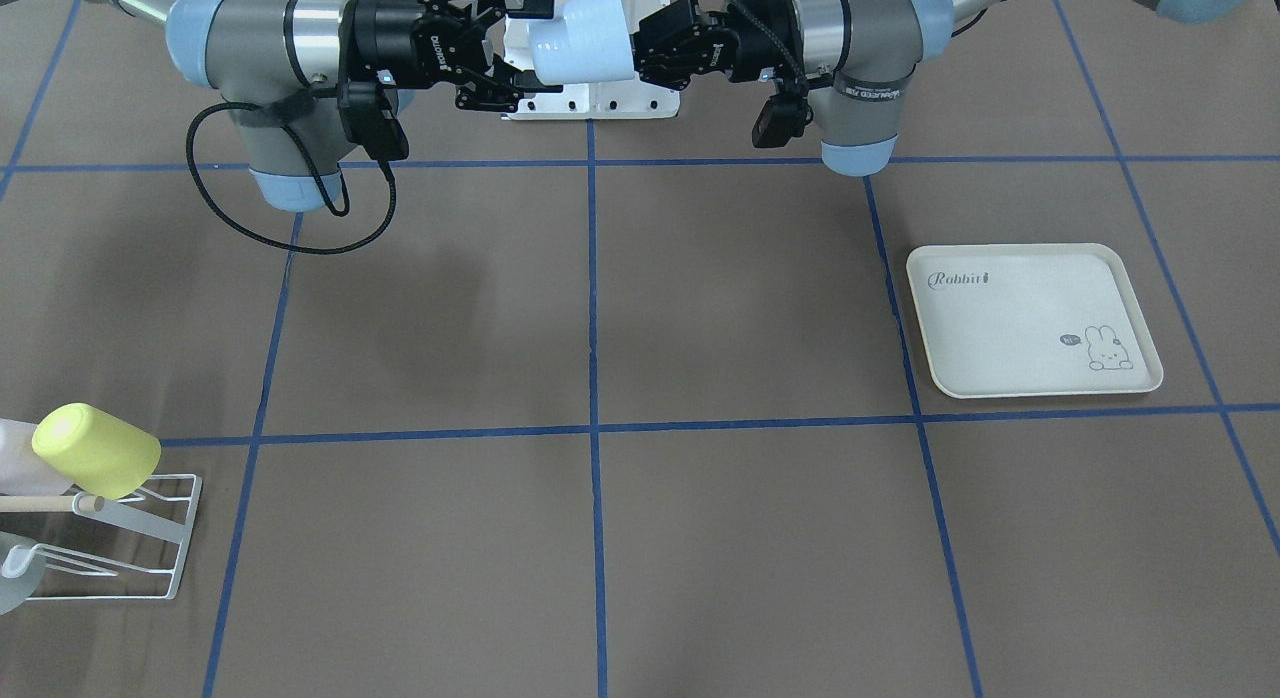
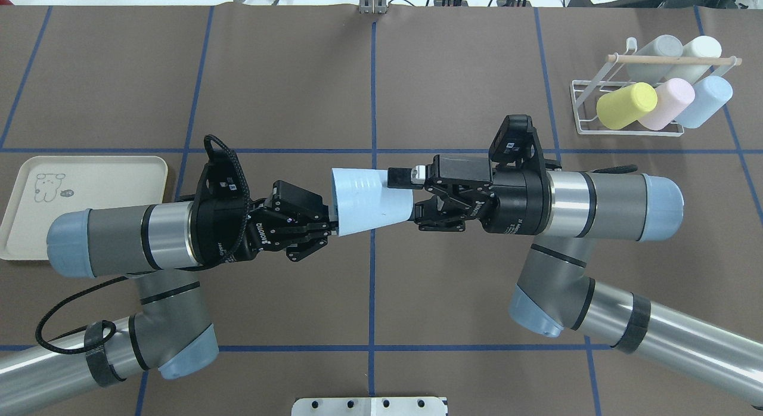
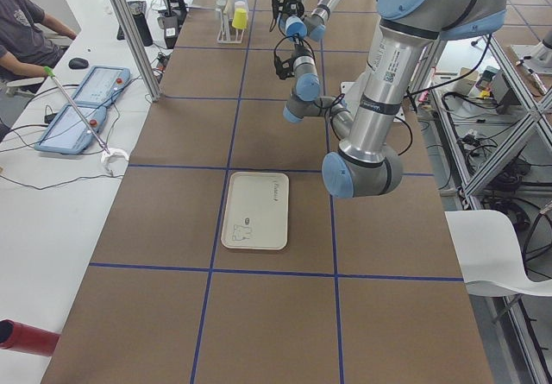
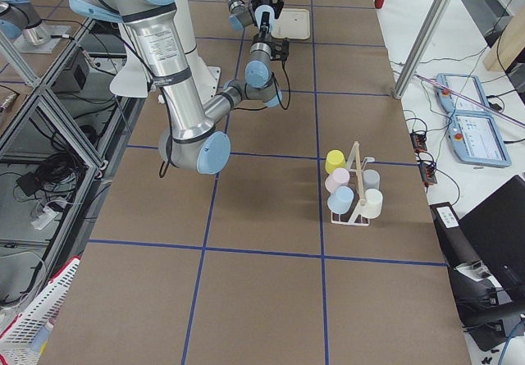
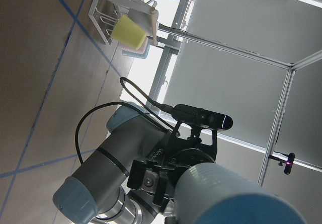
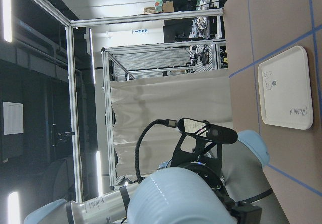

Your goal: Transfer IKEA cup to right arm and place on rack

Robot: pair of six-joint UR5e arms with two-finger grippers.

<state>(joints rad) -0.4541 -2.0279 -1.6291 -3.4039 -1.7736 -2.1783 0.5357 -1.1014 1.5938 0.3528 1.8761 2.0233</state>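
The IKEA cup point(image 2: 369, 198) is light blue and hangs on its side in mid-air between both arms, over the middle of the table. My left gripper point(image 2: 329, 225) is shut on its wide rim. My right gripper point(image 2: 408, 194) has one finger on each side of the narrow base end and is still wide open. In the front-facing view the cup point(image 1: 585, 48) sits between the right gripper point(image 1: 530, 40) and the left gripper point(image 1: 637, 53). The white wire rack point(image 2: 575, 106) with its wooden dowel stands at the far right of the table.
On the rack rest a yellow cup point(image 2: 626, 105), a pink cup point(image 2: 673, 103), a pale blue cup point(image 2: 706, 100), a grey cup point(image 2: 658, 49) and a white cup point(image 2: 700, 52). A cream rabbit-printed tray point(image 2: 89, 165) lies at the left edge.
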